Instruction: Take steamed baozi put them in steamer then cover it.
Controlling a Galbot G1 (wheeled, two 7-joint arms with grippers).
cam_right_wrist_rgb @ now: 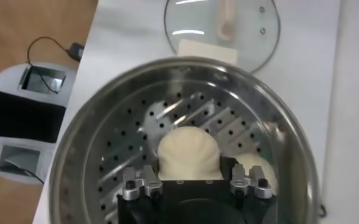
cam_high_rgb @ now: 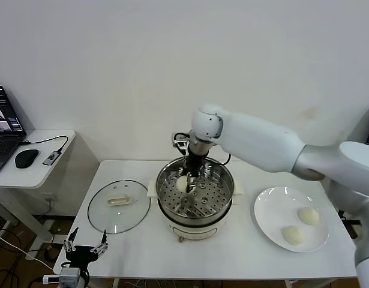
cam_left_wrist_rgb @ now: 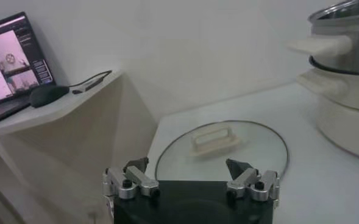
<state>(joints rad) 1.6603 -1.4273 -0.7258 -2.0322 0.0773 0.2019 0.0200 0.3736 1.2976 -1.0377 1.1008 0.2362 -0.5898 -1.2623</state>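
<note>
My right gripper (cam_high_rgb: 185,183) reaches down into the steamer (cam_high_rgb: 225,180) and is shut on one cream-white baozi (cam_right_wrist_rgb: 188,151), held just above the perforated tray. A second baozi (cam_right_wrist_rgb: 256,168) lies on the tray beside it, half hidden by the gripper. Two more baozi (cam_high_rgb: 308,215) (cam_high_rgb: 293,234) rest on the white plate (cam_high_rgb: 268,210) to the right. The glass cover (cam_high_rgb: 118,206) lies flat on the table left of the steamer, handle up. My left gripper (cam_high_rgb: 85,246) hangs open above the table's front left corner, facing the cover (cam_left_wrist_rgb: 219,149).
A side desk (cam_high_rgb: 46,171) at the left carries a laptop (cam_high_rgb: 5,129) and a black mouse (cam_high_rgb: 26,158). The steamer's white side handle (cam_left_wrist_rgb: 322,45) juts out toward the cover. The wall stands close behind the table.
</note>
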